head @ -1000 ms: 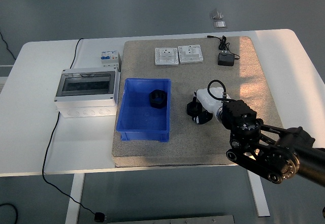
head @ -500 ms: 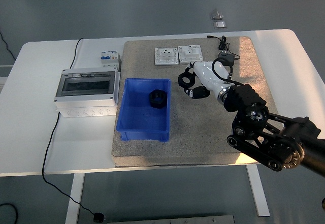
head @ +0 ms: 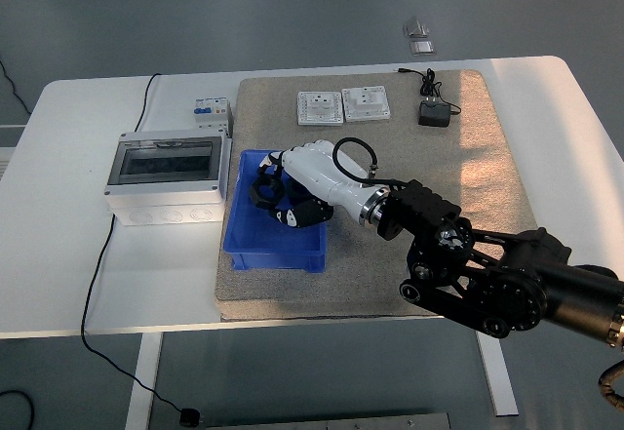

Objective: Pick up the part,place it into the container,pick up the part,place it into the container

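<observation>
The right robot hand reaches in from the right over the blue container on the mat on the bench, fingers curled around a black part held above the container's interior.

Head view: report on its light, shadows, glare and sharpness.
Head view: even, soft overhead light; a warm bright patch falls on the mat's right part; only faint shadows beside the blue container and grey box. The white table is bright, not blown out. The right hand over the container looks slightly soft; the wall sockets are sharp.
</observation>
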Robot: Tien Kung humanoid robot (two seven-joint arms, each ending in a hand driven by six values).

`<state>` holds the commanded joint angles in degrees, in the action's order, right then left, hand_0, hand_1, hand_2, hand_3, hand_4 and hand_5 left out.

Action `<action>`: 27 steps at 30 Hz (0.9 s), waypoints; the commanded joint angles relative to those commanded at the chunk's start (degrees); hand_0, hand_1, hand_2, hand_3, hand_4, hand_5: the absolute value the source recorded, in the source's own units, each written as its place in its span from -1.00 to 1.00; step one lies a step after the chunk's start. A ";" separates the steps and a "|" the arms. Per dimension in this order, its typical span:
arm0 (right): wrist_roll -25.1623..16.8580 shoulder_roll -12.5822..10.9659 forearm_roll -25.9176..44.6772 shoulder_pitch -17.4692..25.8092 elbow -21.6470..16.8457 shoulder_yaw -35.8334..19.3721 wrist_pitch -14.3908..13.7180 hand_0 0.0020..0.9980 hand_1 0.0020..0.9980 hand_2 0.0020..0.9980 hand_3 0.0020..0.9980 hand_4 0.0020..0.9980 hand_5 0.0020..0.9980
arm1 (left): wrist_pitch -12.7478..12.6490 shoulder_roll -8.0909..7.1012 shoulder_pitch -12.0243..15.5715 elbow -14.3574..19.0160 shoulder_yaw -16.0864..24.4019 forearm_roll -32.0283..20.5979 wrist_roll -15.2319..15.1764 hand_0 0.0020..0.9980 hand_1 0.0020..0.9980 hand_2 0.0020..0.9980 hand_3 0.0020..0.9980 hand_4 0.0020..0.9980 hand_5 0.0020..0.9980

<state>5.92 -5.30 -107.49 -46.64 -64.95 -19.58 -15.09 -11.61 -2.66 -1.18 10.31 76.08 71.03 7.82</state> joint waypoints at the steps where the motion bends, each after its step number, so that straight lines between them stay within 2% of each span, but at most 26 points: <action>1: 0.17 0.14 -0.35 -0.02 0.26 -0.12 0.02 0.30 0.30 0.31 0.26 -0.27 -0.92 | -0.02 0.00 0.01 0.00 0.04 0.03 -0.01 0.42 0.36 0.25 0.47 0.64 1.00; 3: 0.88 0.25 -1.11 -0.01 0.53 -0.18 0.43 0.30 0.30 0.31 0.26 -0.27 -0.92 | -0.03 -0.01 0.01 0.00 0.09 0.11 -0.01 0.42 0.36 0.25 0.47 0.64 1.00; 4: 1.26 0.29 -1.50 0.00 0.60 -0.16 0.75 0.73 0.65 0.58 0.45 0.09 -0.44 | -0.03 -0.02 0.02 0.00 0.11 0.12 0.00 0.41 0.36 0.25 0.47 0.64 1.00; 9: 3.35 0.44 -3.59 0.11 0.69 0.06 2.89 0.73 0.65 0.58 0.45 0.09 -0.44 | -0.04 0.02 0.07 0.00 0.18 0.27 0.07 0.41 0.36 0.25 0.47 0.64 1.00; 10: 3.74 0.44 -3.99 0.12 0.64 0.05 3.36 1.00 0.89 0.78 0.65 0.21 -0.34 | -0.05 0.04 0.07 0.00 0.14 0.24 0.07 0.41 0.36 0.25 0.47 0.64 1.00; 15: 5.48 0.30 -6.03 0.31 0.12 -0.44 5.51 1.00 0.89 0.78 0.65 0.21 -0.34 | -0.03 0.12 0.10 0.00 -0.08 0.15 0.09 0.41 0.36 0.25 0.47 0.64 1.00; 16: 5.67 0.26 -6.32 0.37 0.02 -0.59 5.71 1.00 0.99 0.92 0.74 0.34 -0.23 | -0.01 0.13 0.10 0.00 -0.09 0.20 0.10 0.41 0.36 0.25 0.47 0.64 1.00; 21: 6.78 -0.29 -7.98 0.95 -0.83 -2.14 7.15 1.00 0.99 0.92 0.74 0.34 -0.23 | 0.11 0.09 0.13 0.00 -0.31 0.14 0.22 0.41 0.36 0.25 0.47 0.64 1.00; 22: 6.90 -0.41 -8.21 1.11 -0.99 -2.49 7.34 1.00 1.00 0.99 0.74 0.44 -0.14 | 0.13 0.06 0.14 0.00 -0.36 0.09 0.24 0.41 0.36 0.26 0.47 0.63 1.00; 27: 7.36 -0.76 -8.84 1.70 -1.46 -3.67 8.27 1.00 1.00 0.99 0.74 0.44 -0.14 | 0.21 -0.06 0.18 0.00 -0.46 -0.15 0.27 0.41 0.36 0.26 0.47 0.63 1.00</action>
<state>13.28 -6.06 -116.33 -44.95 -66.41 -23.24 -6.82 -11.40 -2.72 -1.00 10.31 75.62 70.87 8.10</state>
